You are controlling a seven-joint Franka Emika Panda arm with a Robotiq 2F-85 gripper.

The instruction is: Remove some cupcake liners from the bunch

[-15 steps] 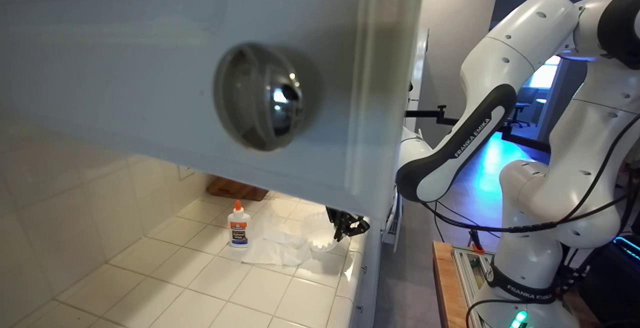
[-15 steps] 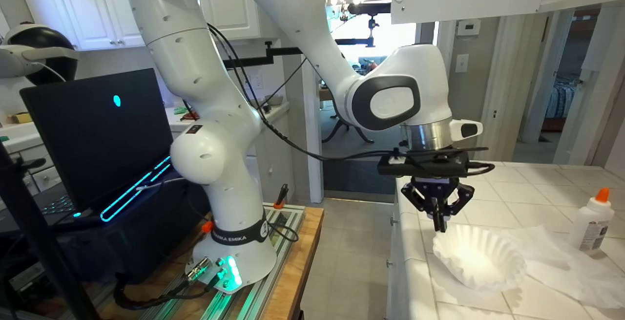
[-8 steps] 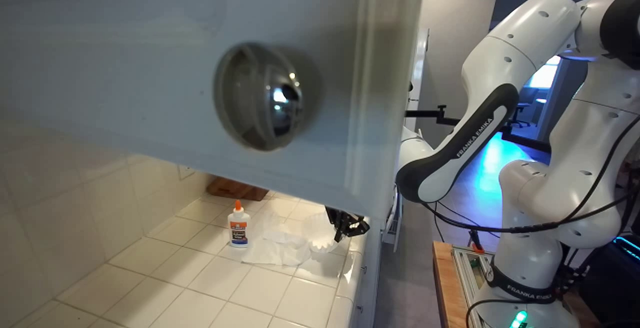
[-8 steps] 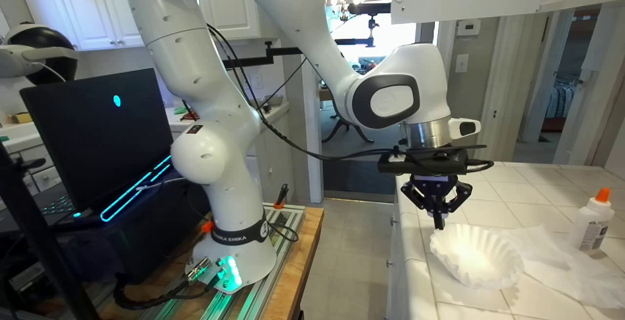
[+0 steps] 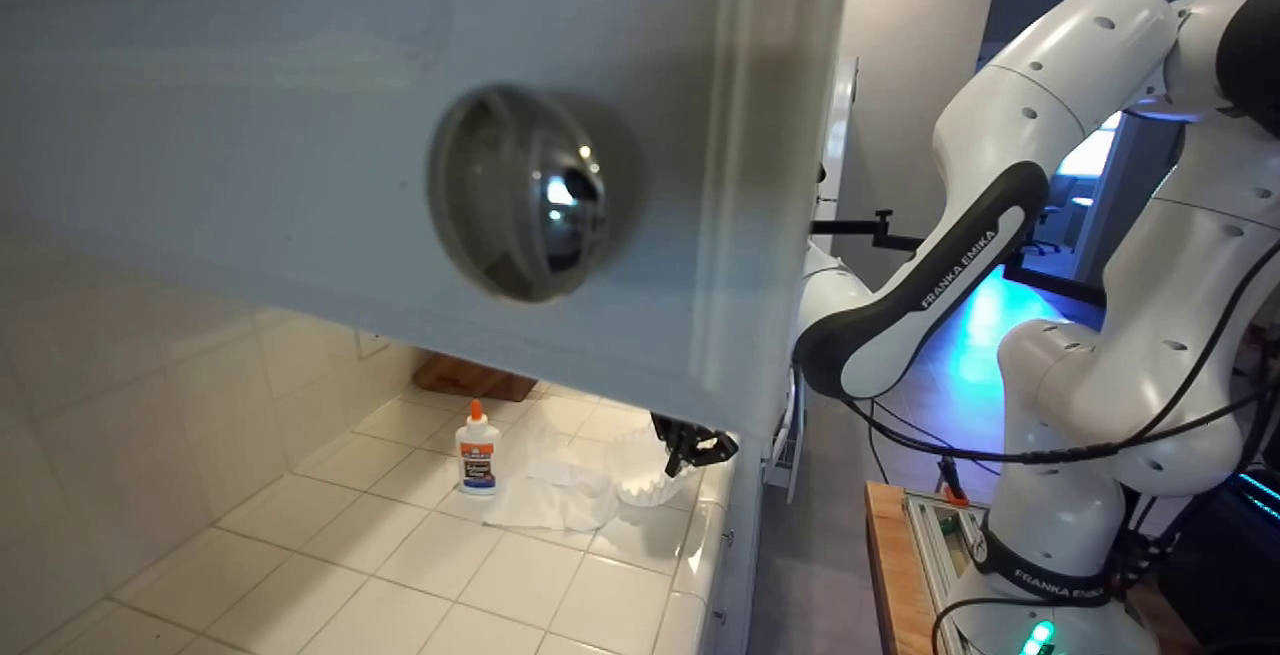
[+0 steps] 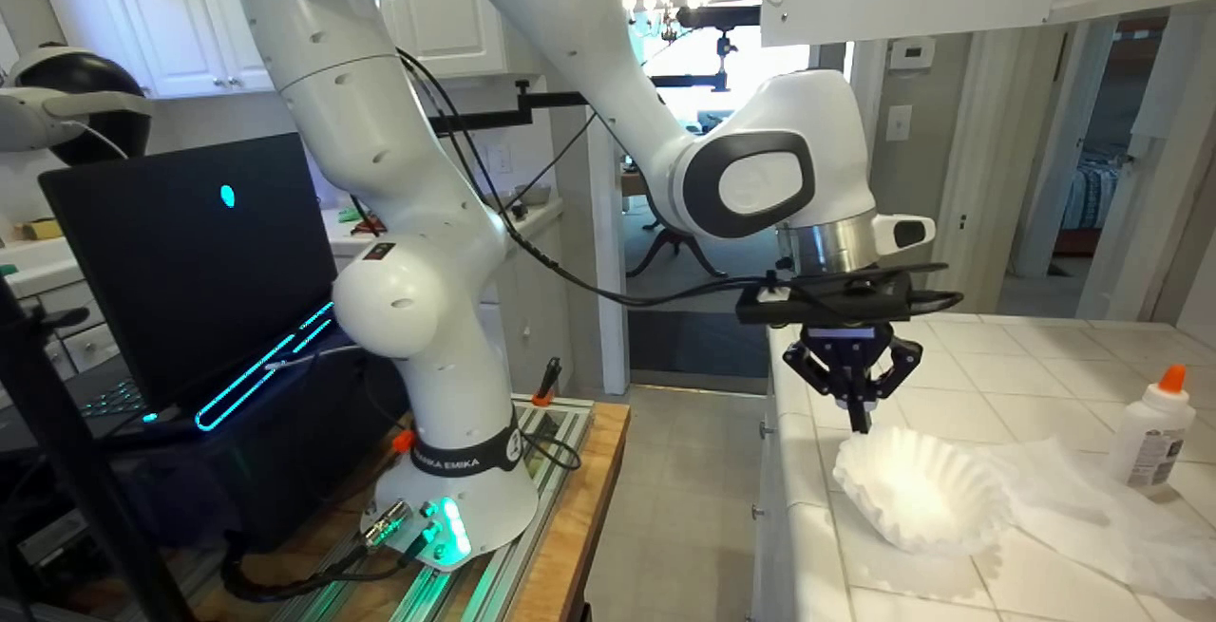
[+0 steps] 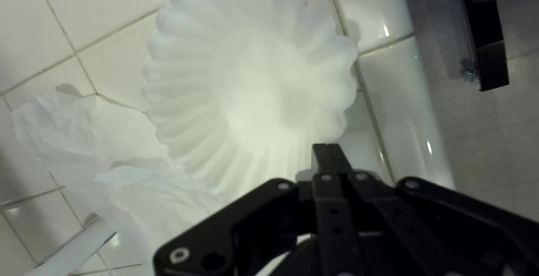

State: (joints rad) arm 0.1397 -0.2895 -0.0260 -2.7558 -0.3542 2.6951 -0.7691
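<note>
The bunch of whitish fluted cupcake liners is a nested cup near the counter edge, also in the wrist view and partly in an exterior view. How many liners are nested cannot be told. My gripper points down at its rim. In the wrist view the black fingertips are together and the liner rim runs into them, so they look shut on it; what is between them is hidden. Thin crumpled see-through liners lie flat beside the bunch, also in the wrist view.
A white glue bottle with an orange cap stands behind the crumpled liners, also in an exterior view. The white tiled counter ends at a rounded edge beside the gripper. An open cabinet door hangs above. A wooden block stands farther along.
My gripper has risen slightly. The fluted liner's rim has shifted a little up and towards the counter edge with it. The crumpled liners and glue bottle look the same.
</note>
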